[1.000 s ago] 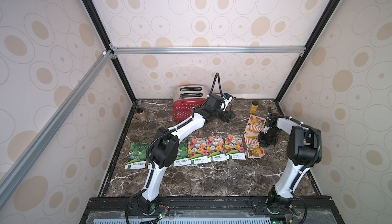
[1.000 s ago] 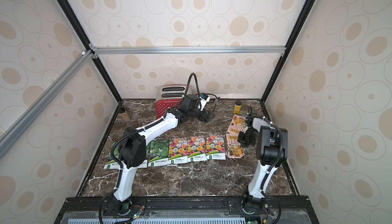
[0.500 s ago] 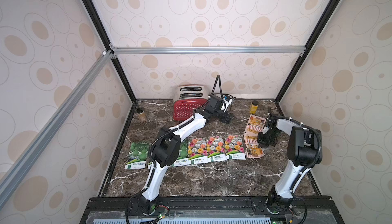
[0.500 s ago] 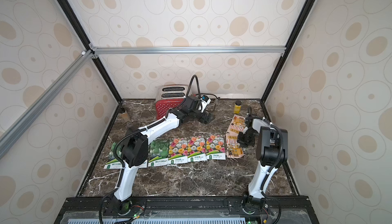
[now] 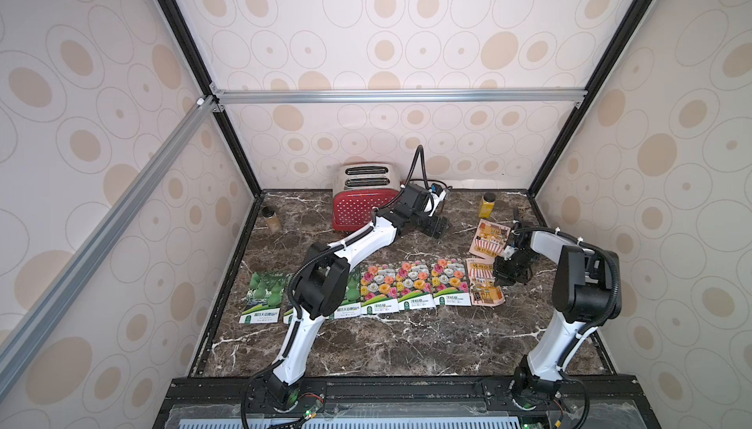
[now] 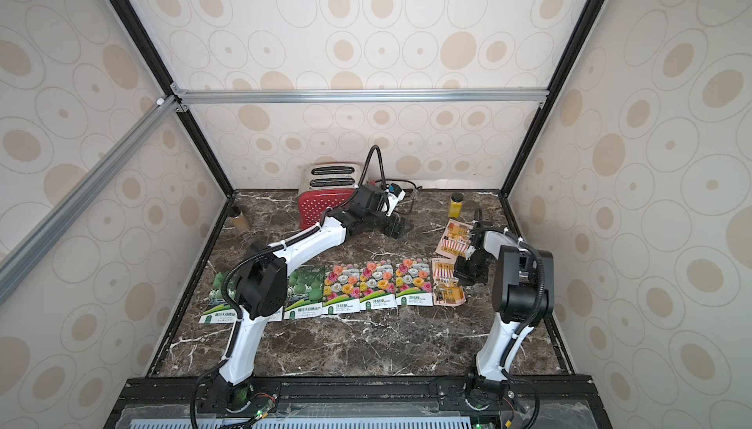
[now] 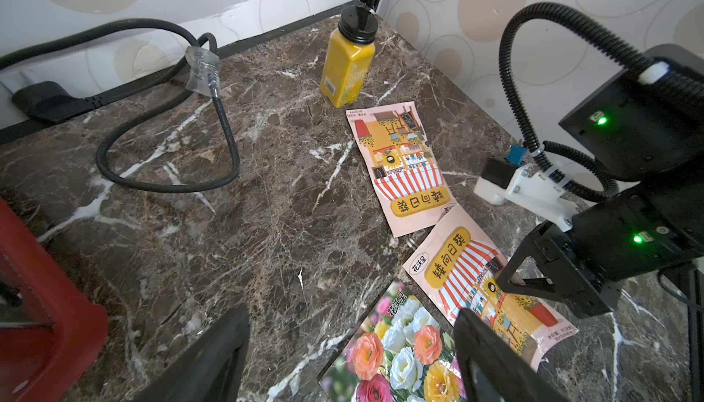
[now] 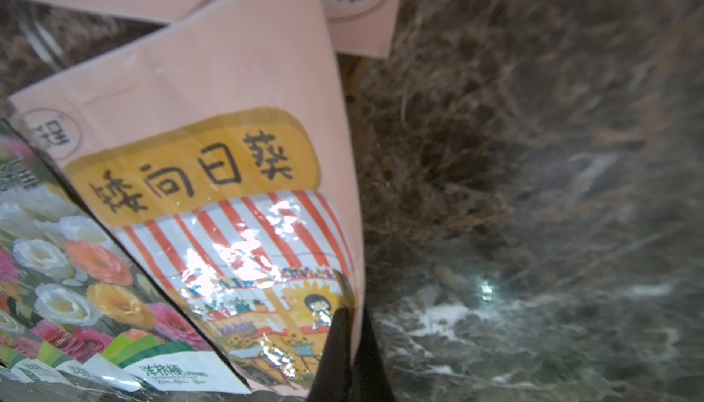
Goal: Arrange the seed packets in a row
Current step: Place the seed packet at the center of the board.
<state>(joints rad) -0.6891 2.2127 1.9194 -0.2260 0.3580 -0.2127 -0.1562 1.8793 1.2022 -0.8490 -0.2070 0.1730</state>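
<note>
Taking the marble table as a dial with twelve at the back wall, we see the seed packets lying in a row across the middle, running from nine towards three. Green gourd packets fill the nine end, partly hidden under the left arm. Three flower packets follow edge to edge, and a peach packet closes the row at three. The right gripper is clamped on that peach packet's outer long edge — in the right wrist view we see the pink edge pinched between its two black fingers. A second peach packet lies out of the row at about two, turned askew, its near corner tucked under the top corner of the gripped one. Past it, at one, a yellow bottle stands upright. The left gripper hangs over bare marble between twelve and one, just beside the red toaster — its fingers spread wide with nothing between them.
</note>
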